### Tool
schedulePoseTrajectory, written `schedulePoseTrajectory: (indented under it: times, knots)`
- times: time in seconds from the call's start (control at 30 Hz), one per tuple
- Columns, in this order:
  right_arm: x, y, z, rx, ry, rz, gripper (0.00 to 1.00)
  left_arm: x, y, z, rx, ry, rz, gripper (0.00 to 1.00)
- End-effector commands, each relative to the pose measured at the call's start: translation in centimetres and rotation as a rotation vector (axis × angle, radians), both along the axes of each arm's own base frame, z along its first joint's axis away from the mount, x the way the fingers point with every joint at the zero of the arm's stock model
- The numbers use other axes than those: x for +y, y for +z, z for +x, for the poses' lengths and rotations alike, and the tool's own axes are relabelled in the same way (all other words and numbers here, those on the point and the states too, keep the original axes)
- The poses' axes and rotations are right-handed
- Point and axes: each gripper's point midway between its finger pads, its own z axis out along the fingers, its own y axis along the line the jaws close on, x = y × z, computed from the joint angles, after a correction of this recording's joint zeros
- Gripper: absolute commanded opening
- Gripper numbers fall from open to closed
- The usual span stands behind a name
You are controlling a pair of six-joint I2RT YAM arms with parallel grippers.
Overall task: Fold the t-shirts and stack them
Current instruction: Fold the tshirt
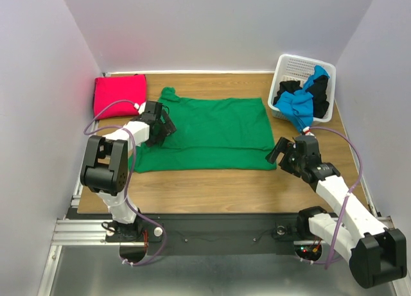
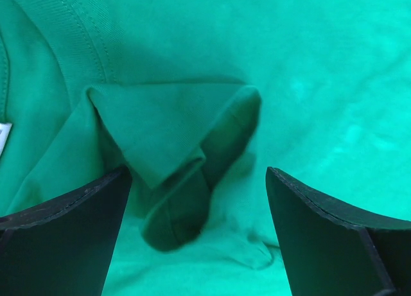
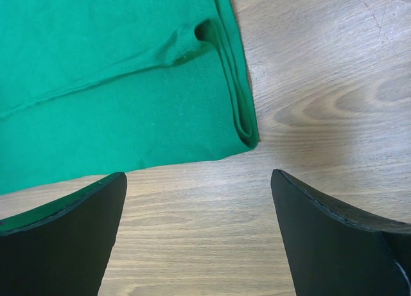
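At the near right corner of the green t-shirt [image 1: 212, 132], the right gripper [image 3: 199, 235] hovers with jaws apart and nothing between them. One finger overhangs the hem and the other is above bare table [image 1: 212, 187]. The corner [image 3: 247, 137] shows doubled layers. Recommendation: move further onto the shirt so both layers sit between the jaws before closing, or only the upper layer is likely to lift.

Over the left side of the same shirt, the left gripper [image 2: 199, 238] is likewise spread and empty, poised above a sleeve [image 2: 170, 132] turned back on itself into a crumpled flap. Judgement: the step in hand is the next fold of this shirt, which lies partly folded. The flap should be pinched whole and low, then carried level with the right side to keep the fold square.

Beyond the shirt's far left corner lies a magenta t-shirt [image 1: 119, 95], folded. Beyond its far right corner, a white basket [image 1: 292, 68] holds a blue t-shirt [image 1: 302, 106] and black cloth [image 1: 289, 90].
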Motion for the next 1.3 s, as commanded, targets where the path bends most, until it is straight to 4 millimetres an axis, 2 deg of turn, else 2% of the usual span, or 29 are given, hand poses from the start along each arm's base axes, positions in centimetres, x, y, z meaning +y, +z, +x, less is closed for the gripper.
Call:
schedulePoseTrajectory:
  times: [0.0, 0.17, 0.47, 0.5, 0.57, 0.63, 0.73, 0.8, 0.87, 0.9, 0.97, 1.1, 1.13, 1.2, 1.23, 1.27]
  knots:
    - [-0.1, 0.3, 0.4, -0.019, 0.003, -0.015, 1.00, -0.1, 1.8, 2.2, -0.072, 0.015, -0.028, 0.99]
    - [-0.2, 0.0, 0.5, -0.007, -0.004, -0.022, 1.00, 0.7, 1.7, 3.5, -0.087, 0.050, -0.016, 0.98]
    - [-0.3, -0.3, 0.5, 0.003, -0.004, -0.035, 1.00, 2.1, 1.9, 8.7, -0.126, 0.084, -0.055, 0.99]
    - [-0.3, -0.3, 0.5, 0.004, 0.002, -0.037, 1.00, 2.0, 2.9, 9.7, -0.150, 0.078, -0.065, 0.99]
    - [-0.2, -0.2, 0.5, 0.002, 0.010, -0.034, 1.00, 2.0, 3.2, 10.3, -0.154, 0.069, -0.062, 0.99]
    - [0.0, 0.0, 0.6, -0.002, 0.028, -0.035, 1.00, 2.0, 4.8, 11.5, -0.182, 0.059, -0.057, 0.99]
    - [0.2, 0.5, 0.8, -0.013, 0.044, -0.030, 1.00, 2.6, 6.7, 11.8, -0.201, 0.066, -0.036, 0.99]
    - [0.9, 1.1, 1.0, -0.021, 0.077, -0.012, 1.00, 3.1, 8.9, 11.2, -0.230, 0.072, -0.019, 0.99]
    - [1.6, 1.7, 1.2, -0.031, 0.108, 0.011, 1.00, 3.3, 9.9, 10.5, -0.242, 0.079, -0.013, 0.98]
    - [1.8, 1.9, 1.4, -0.038, 0.117, 0.018, 1.00, 3.5, 10.2, 9.3, -0.246, 0.083, -0.013, 0.99]
    - [2.2, 2.3, 1.6, -0.052, 0.132, 0.034, 1.00, 3.7, 10.4, 8.3, -0.263, 0.084, -0.013, 0.99]
    - [3.8, 3.5, 2.1, -0.083, 0.194, 0.078, 1.00, 3.2, 8.5, 4.8, -0.219, 0.063, -0.047, 0.99]
    - [4.4, 3.8, 2.3, -0.094, 0.211, 0.090, 1.00, 2.9, 7.3, 3.5, -0.199, 0.059, -0.064, 0.98]
    - [5.4, 4.4, 2.8, -0.116, 0.238, 0.100, 1.00, 1.8, 6.5, 2.3, -0.181, 0.025, -0.101, 0.99]
    - [6.4, 4.9, 3.3, -0.133, 0.261, 0.107, 1.00, 1.1, 5.4, 1.2, -0.157, 0.018, -0.109, 0.99]
    - [7.0, 5.2, 3.7, -0.138, 0.276, 0.110, 1.00, 1.2, 5.0, 0.8, -0.151, 0.019, -0.108, 0.99]
